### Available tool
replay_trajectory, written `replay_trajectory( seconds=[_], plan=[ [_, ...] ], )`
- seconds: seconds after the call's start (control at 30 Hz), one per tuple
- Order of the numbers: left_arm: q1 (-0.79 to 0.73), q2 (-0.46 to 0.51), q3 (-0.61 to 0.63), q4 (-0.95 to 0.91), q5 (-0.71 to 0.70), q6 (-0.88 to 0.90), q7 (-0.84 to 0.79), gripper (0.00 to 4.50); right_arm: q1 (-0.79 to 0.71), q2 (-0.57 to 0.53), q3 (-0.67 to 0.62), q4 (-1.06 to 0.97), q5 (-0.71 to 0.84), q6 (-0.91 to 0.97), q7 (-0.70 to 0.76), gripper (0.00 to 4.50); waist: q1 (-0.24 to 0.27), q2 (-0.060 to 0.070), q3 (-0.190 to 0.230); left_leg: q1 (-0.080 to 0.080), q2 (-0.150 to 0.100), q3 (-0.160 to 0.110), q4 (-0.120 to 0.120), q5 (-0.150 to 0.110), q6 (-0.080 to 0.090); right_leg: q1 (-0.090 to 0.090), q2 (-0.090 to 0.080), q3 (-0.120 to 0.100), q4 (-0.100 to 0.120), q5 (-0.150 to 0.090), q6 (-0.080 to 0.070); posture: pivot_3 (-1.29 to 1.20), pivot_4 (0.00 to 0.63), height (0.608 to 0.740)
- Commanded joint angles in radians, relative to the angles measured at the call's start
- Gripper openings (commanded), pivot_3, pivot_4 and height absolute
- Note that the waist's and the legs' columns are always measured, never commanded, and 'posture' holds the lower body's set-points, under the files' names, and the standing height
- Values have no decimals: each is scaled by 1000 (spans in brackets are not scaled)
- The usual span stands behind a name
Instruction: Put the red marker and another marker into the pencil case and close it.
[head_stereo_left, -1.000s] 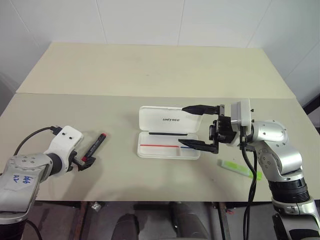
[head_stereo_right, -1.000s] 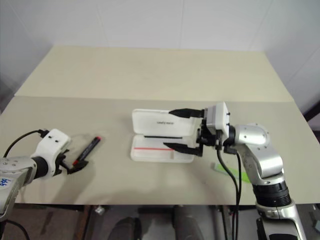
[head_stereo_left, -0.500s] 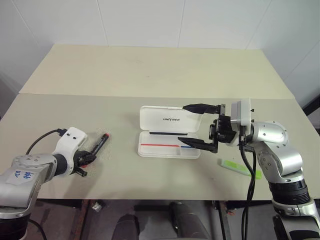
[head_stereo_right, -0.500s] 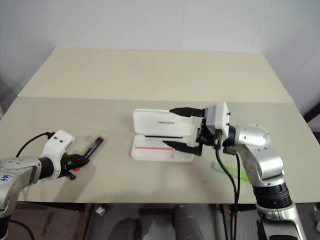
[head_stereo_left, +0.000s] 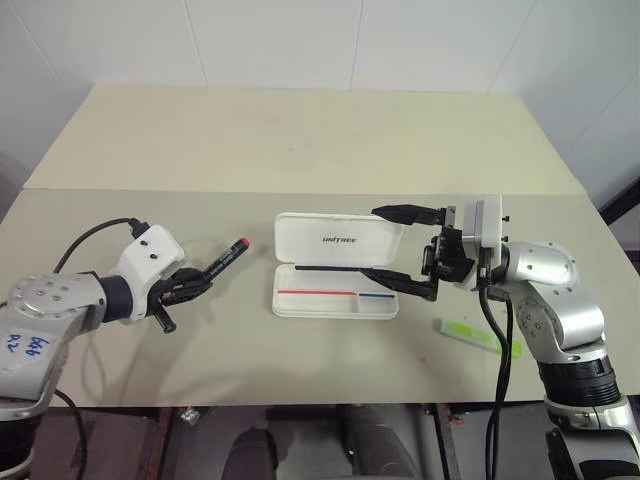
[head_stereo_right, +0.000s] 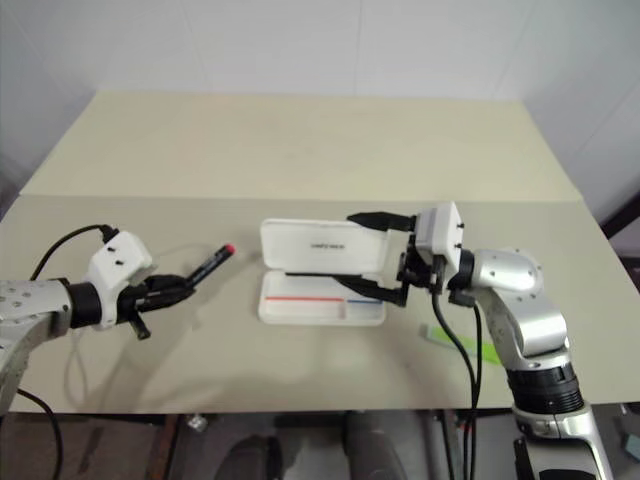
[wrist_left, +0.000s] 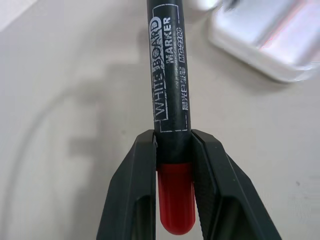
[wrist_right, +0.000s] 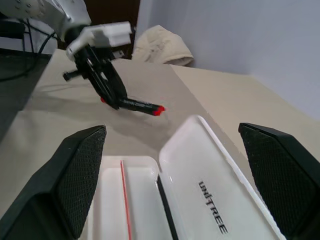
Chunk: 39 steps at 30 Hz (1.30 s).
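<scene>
My left gripper (head_stereo_left: 195, 284) is shut on the red marker (head_stereo_left: 225, 258), a black barrel with a red tip, held just above the table left of the pencil case (head_stereo_left: 340, 240). In the left wrist view the fingers (wrist_left: 132, 185) clamp the marker (wrist_left: 169, 75) near its red end. The white case lies open, lid back, with red and blue lines in its tray (head_stereo_left: 335, 298). My right gripper (head_stereo_left: 398, 246) is open, its fingers straddling the case's right end. The lime-green highlighter (head_stereo_left: 478, 336) lies on the table right of the case, below my right arm.
A seam (head_stereo_left: 300, 190) runs across the beige table behind the case, with bare surface beyond it. The table's front edge (head_stereo_left: 300, 402) is close below the case. A black cable (head_stereo_left: 95, 238) loops from my left wrist.
My left gripper closed on the red marker, lifted it off the table and carried it right toward the case, the wrist turning. The right gripper and the case stayed put.
</scene>
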Motion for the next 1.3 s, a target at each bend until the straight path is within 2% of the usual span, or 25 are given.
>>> replay_trajectory(
  seconds=[0.03, 0.07, 0.13, 0.27, 0.53, 0.73, 0.93, 1.3],
  plan=[
    [-33, 48, 4, -5, -53, -135, -143, 642, -12, -31, -52, -20, 5, -28, 7, 4500, 3, 0, 0, -1, 0, 0, -2, 0, 0, -2, 0, 0, 0, 0, 0, 0, 150, 740],
    [-54, 55, -13, 1, -66, -152, -173, 642, -11, -37, -58, -27, 13, -23, 10, 4500, 5, 1, 0, -1, 0, 0, -3, 0, 0, -2, 0, 0, 0, -1, 0, 0, 150, 740],
    [-207, -1, -149, 28, -78, -194, -236, 642, 30, -86, -83, -122, 70, 24, 37, 4500, 15, 2, 1, -1, 0, 0, -5, 0, 0, -3, 0, -1, -1, -2, 0, 0, 150, 740],
    [-380, -100, -309, 94, -62, -220, -285, 642, 94, -147, -108, -237, 130, 84, 41, 4500, 35, 3, 1, -3, -1, -1, -1, 0, 1, -1, 1, -1, -1, -3, 2, 0, 150, 740],
    [-560, -260, -545, 260, 82, -318, -314, 642, 219, -194, -203, -285, 97, 104, -41, 4500, 33, 3, 1, -3, -2, 0, 7, -1, 3, -1, 2, 3, 3, -1, 5, 0, 150, 740],
    [-647, -356, -627, 392, 200, -372, -276, 642, 344, -213, -288, -283, 90, 104, -66, 4500, 37, 3, 1, -3, -2, 0, 9, -1, 3, 0, 3, 4, 3, -1, 6, 0, 150, 740],
    [-700, -432, -646, 494, 284, -405, -219, 642, 427, -211, -329, -251, 61, 76, -62, 4500, 35, 3, 1, -3, -2, 0, 8, -1, 3, 0, 3, 5, 4, 0, 6, 0, 150, 740],
    [-724, -450, -701, 616, 434, -513, -218, 642, 442, -197, -328, -256, 56, 75, -102, 4500, 37, 3, 1, -2, -2, 0, 9, -1, 3, 0, 3, 6, 5, 0, 7, 0, 150, 740]
  ],
)
